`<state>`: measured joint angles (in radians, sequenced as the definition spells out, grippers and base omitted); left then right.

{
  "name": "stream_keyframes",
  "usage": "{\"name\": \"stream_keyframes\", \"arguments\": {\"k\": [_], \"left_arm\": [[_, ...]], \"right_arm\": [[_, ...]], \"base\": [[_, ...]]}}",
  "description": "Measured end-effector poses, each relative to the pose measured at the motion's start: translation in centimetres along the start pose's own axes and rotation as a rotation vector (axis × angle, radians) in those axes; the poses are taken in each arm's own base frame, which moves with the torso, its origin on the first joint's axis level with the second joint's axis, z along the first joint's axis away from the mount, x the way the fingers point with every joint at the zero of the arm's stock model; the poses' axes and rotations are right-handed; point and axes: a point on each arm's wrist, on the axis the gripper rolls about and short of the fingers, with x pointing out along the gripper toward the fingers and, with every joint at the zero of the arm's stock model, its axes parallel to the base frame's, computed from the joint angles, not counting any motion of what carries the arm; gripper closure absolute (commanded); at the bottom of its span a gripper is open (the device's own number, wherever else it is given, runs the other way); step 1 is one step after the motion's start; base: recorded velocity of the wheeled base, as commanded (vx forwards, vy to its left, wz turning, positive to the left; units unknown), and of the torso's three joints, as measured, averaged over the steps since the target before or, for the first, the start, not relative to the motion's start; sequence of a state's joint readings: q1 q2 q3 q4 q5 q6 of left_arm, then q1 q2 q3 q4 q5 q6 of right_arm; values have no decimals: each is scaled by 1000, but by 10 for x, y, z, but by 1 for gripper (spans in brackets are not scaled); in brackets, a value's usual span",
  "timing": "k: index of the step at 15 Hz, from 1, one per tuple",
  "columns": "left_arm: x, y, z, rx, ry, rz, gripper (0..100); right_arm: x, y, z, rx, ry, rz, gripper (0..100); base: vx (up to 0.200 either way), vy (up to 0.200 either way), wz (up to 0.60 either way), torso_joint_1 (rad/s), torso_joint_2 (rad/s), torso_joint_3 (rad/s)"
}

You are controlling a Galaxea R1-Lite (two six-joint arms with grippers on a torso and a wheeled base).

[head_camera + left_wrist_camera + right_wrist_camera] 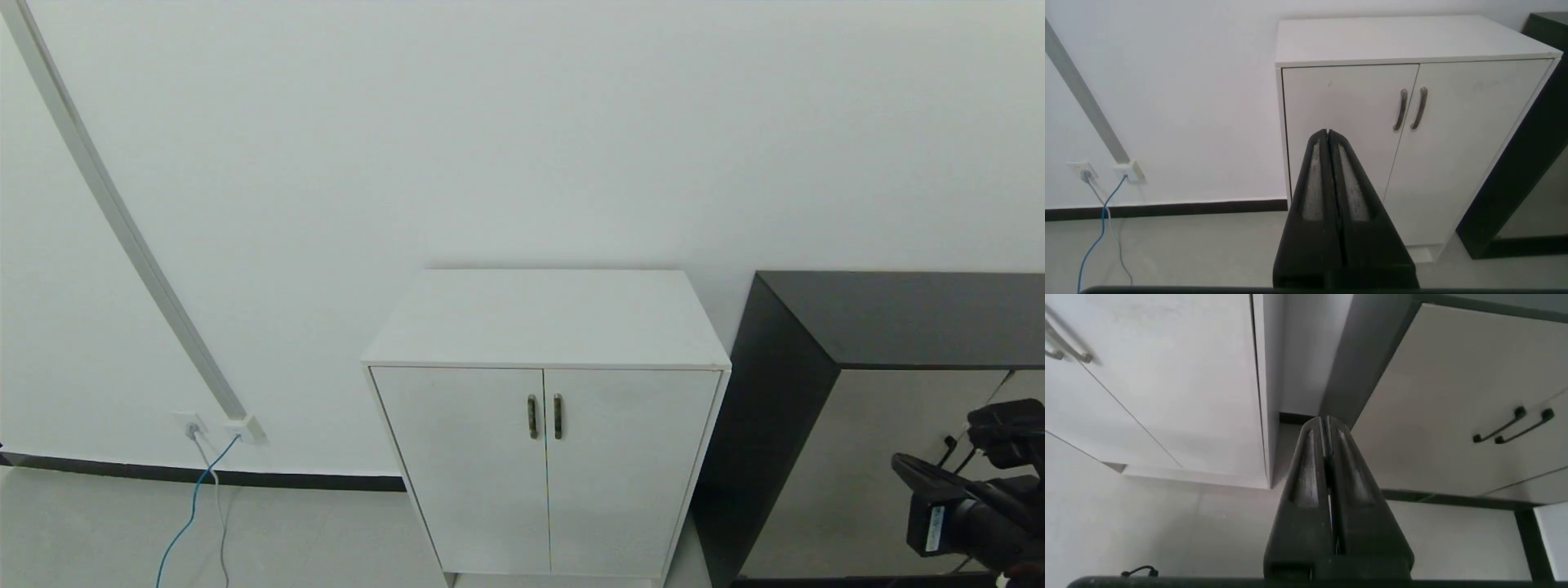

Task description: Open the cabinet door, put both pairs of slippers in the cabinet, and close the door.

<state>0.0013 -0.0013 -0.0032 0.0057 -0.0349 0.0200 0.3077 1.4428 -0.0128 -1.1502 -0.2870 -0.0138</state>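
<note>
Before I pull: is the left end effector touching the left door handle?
Apart. Head view shows the left door handle bare; left wrist view has the shut left end effector well short of the cabinet.

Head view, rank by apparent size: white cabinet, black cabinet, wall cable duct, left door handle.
1. white cabinet and black cabinet: they look about alike, and the black one is cut off at the picture's edge, so they are not ranked against each other.
2. wall cable duct
3. left door handle
</note>
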Motion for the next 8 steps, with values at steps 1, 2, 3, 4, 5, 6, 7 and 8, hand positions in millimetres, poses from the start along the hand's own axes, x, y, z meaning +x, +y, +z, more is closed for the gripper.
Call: {"name": "stream_keyframes", "arguments": {"k": [1,2,3,4,5,6,7,8], "left_arm": [[0,0,0,0,0,0,100],[0,0,0,0,0,0,100],[0,0,0,0,0,0,100],[0,0,0,0,0,0,100],[0,0,0,0,0,0,100],[0,0,0,0,0,0,100],[0,0,0,0,0,0,100],[0,0,0,0,0,0,100]], "right_arm": [[-6,-2,1,3,-9,1,100],[-12,-3,1,3,-12,1,100],[-18,-5,1,3,-12,2,100],[-24,-7,1,5,-17,4,100],[-30,-9,2,8,-27,11,100],[-38,-11,3,11,-41,23,100],[-43,-12,3,14,-49,31,100],[-50,-14,1,14,-50,39,100]], "base": [[0,0,0,0,0,0],[0,0,0,0,0,0],[0,0,0,0,0,0],[0,0,0,0,0,0],[0,0,0,0,0,0],[0,0,0,0,0,0],[0,0,0,0,0,0],[0,0,0,0,0,0]]}}
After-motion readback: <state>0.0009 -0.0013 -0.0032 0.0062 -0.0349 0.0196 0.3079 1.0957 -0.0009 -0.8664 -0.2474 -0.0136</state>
